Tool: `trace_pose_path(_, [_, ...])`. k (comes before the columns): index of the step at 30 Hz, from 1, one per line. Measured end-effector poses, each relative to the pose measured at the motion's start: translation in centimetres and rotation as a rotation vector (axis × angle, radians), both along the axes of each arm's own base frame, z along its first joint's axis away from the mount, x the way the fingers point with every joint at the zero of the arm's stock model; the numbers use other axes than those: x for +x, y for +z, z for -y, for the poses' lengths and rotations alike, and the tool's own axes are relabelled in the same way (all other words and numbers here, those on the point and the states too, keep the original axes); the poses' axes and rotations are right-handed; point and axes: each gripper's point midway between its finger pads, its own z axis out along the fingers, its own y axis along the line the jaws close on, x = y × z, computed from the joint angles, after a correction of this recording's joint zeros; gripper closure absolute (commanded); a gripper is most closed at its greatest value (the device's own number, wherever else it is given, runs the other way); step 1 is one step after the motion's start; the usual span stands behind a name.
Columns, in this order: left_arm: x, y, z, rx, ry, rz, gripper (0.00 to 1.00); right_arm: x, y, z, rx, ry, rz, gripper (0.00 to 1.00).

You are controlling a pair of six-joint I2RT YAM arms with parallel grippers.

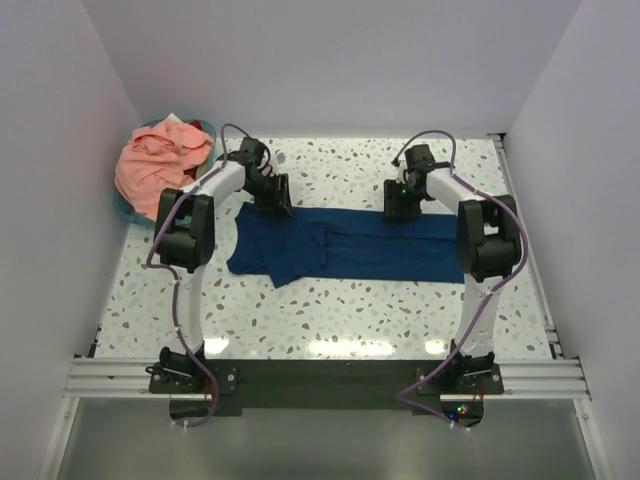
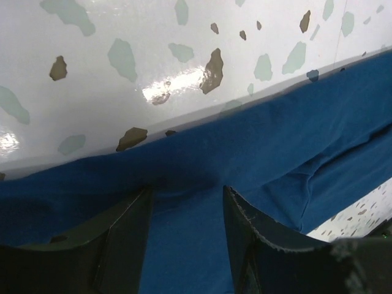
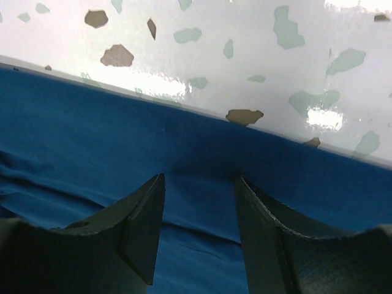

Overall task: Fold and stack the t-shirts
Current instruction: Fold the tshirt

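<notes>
There, the navy t-shirt [image 1: 350,250] lay as a long folded band across the middle of the table [image 1: 350,315]. The left gripper [image 1: 277,198] and right gripper [image 1: 401,205] sat at its far edge. Both had their fingers [image 2: 125,239] spread, tips down on the cloth, pinching nothing. The salmon-pink t-shirt [image 1: 160,165] was heaped in the teal basket [image 1: 124,208] at the far left.

The top view looks steeply down from high behind the near edge and takes in the whole speckled surface [image 1: 350,310]. Each wrist view sits very low and close, looking past the left gripper [image 2: 187,193] or right gripper [image 3: 199,179] across the navy t-shirt [image 1: 380,245] to its far hem; all three share that hem and the surface beyond
</notes>
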Motion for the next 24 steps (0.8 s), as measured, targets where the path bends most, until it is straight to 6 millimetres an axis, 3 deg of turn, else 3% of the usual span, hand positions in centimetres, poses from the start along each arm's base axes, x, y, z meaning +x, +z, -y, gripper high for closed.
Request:
trace_pose_path(10, [-0.1,-0.2,0.4,-0.018,-0.005,-0.021,0.46,-0.5,-0.2,0.8,-0.024,-0.02,-0.008,0.47])
trace_pose_path(13, [1.8,-0.1,1.1,-0.033,0.011,-0.014,0.46,-1.0,-0.2,1.1,-0.037,-0.032,-0.018,0.47])
trace_pose_path(19, [7.7,0.0,2.6,-0.073,0.029,0.094,0.46,-2.7,-0.2,1.3,-0.046,-0.048,-0.074,0.47])
trace_pose_path(24, [10.1,0.2,3.3,-0.107,0.038,0.177,0.46,-4.9,-0.3,1.2,-0.05,-0.046,-0.133,0.47])
